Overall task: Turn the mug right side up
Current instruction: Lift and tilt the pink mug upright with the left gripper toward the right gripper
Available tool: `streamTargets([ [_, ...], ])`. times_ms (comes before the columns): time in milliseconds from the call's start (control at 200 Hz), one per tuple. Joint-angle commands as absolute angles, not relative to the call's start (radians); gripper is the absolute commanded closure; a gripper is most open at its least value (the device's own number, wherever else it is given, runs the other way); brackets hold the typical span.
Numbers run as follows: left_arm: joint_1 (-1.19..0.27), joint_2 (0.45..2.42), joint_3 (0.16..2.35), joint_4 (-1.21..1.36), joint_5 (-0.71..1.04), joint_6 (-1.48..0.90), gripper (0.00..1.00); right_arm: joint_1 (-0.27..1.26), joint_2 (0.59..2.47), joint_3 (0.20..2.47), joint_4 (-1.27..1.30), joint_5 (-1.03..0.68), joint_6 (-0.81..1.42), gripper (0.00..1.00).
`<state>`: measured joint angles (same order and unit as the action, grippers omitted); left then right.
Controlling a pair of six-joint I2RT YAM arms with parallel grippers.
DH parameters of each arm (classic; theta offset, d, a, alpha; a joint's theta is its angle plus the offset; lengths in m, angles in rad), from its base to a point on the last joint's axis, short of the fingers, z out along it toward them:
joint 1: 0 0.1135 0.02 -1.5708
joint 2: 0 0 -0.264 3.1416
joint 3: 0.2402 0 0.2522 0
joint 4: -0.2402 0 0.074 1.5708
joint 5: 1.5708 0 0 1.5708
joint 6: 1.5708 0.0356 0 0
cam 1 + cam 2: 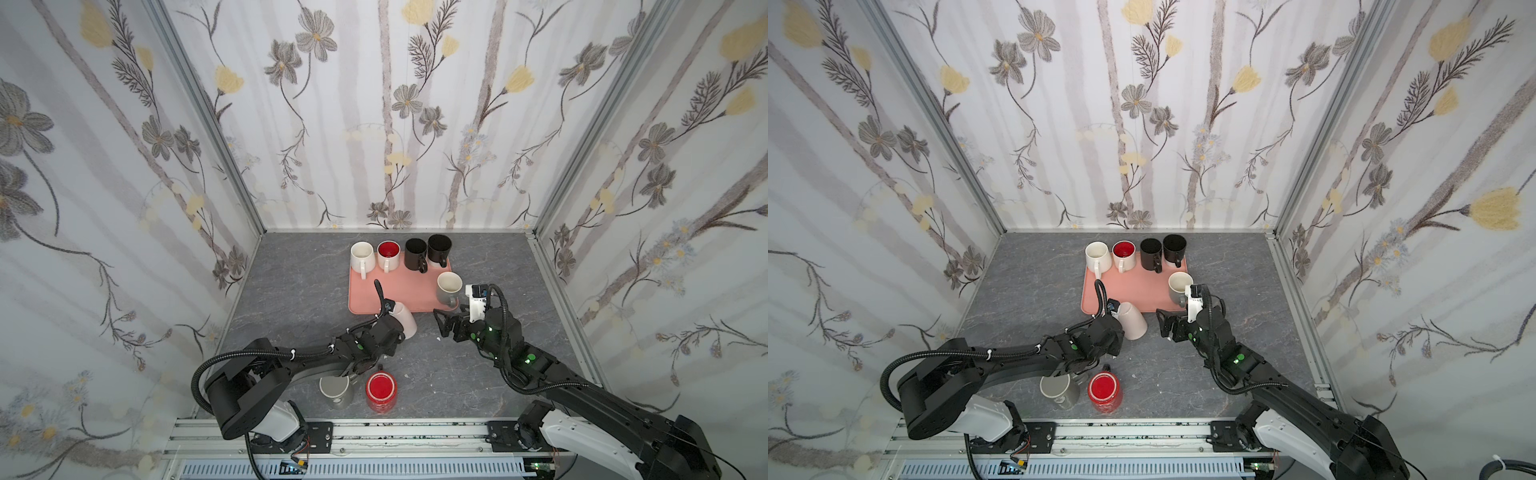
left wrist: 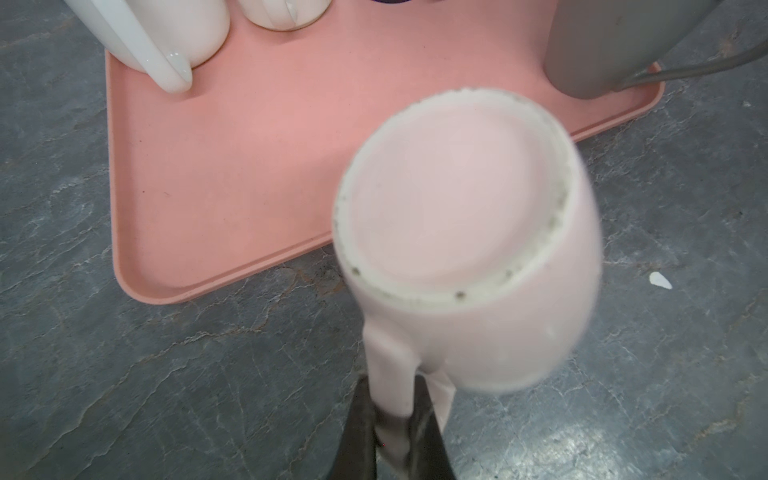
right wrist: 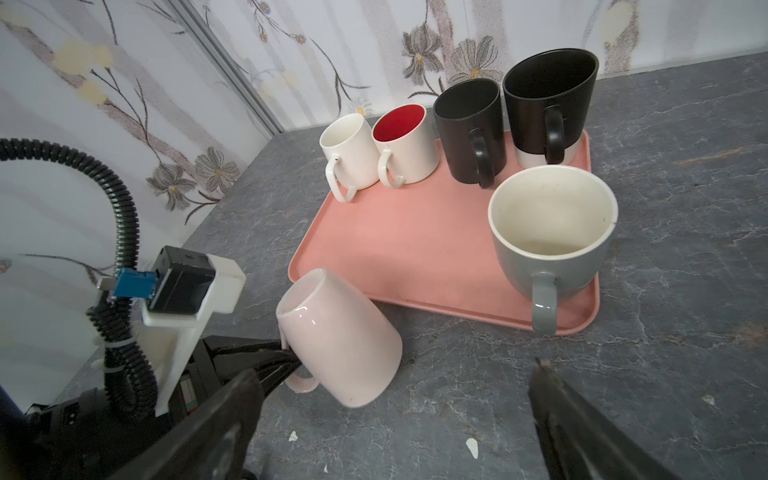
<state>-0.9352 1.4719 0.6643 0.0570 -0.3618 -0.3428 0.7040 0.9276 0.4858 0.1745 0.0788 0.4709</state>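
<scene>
The pale pink mug (image 1: 405, 318) (image 1: 1133, 320) is tilted mouth-down over the grey table, just in front of the pink tray (image 1: 399, 286). Its unglazed base (image 2: 453, 195) points up toward the tray. My left gripper (image 2: 392, 395) is shut on the mug's handle (image 2: 388, 374); the right wrist view shows the black fingers (image 3: 278, 361) pinching it beside the mug (image 3: 340, 332). I cannot tell whether the rim touches the table. My right gripper (image 1: 441, 322) (image 3: 395, 370) stands open and empty just right of the mug.
On the tray (image 3: 395, 232) stand a white mug (image 1: 360, 255), a white mug with a red inside (image 1: 388, 253), two black mugs (image 1: 415, 251) (image 1: 438, 249) and a grey mug (image 1: 449, 289). A grey mug (image 1: 334, 390) and a red mug (image 1: 381, 390) sit near the front edge under my left arm.
</scene>
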Motion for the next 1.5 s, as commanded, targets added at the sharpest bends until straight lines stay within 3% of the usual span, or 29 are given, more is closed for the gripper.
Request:
streamTargets([
  [0, -0.94, 1.447, 0.68, 0.091, -0.359, -0.384, 1.0, 0.701, 0.945, 0.486, 0.241, 0.031, 0.509, 0.0],
  [495, -0.948, 1.289, 0.677, 0.128, -0.413, -0.415, 1.0, 0.699, 1.012, 0.492, 0.343, -0.11, 0.529, 0.0],
  [859, -1.086, 1.348, 0.691, 0.216, -0.774, -0.238, 1.0, 0.7, 1.003, 0.483, 0.336, -0.094, 0.506, 0.0],
  [944, -1.125, 1.34, 0.659, 0.305, -0.817, -0.176, 1.0, 0.698, 1.024, 0.474, 0.368, -0.192, 0.486, 0.0],
  [1119, -1.141, 1.262, 0.605, 0.396, -0.708, -0.109, 1.0, 0.691, 1.039, 0.503, 0.359, -0.366, 0.407, 0.0],
  [1334, -1.168, 1.145, 0.609, 0.356, -0.644, -0.101, 1.0, 0.658, 1.054, 0.509, 0.401, -0.548, 0.403, 0.0],
  [1494, -1.22, 1.155, 0.633, 0.34, -0.707, -0.065, 1.0, 0.659, 1.096, 0.533, 0.455, -0.637, 0.442, 0.0],
])
